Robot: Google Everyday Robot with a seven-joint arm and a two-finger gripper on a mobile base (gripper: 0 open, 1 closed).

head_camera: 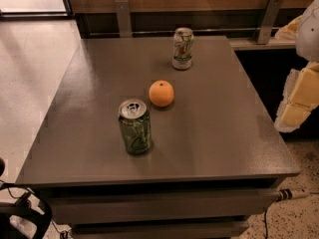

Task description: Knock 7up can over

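Observation:
The 7up can (183,48) is pale white-silver with green lettering and a silver top. It stands upright near the far edge of the grey table (99,148), a little right of centre. My gripper (295,108) shows as a pale white and yellow shape at the right edge of the view. It is beyond the table's right side, well apart from the can and touching nothing on the table.
An orange (161,93) lies mid-table in front of the 7up can. A darker all-green can (134,126) stands upright nearer the front left. A wooden wall with metal brackets (123,17) runs behind the table. Black gear (22,215) sits at the bottom left.

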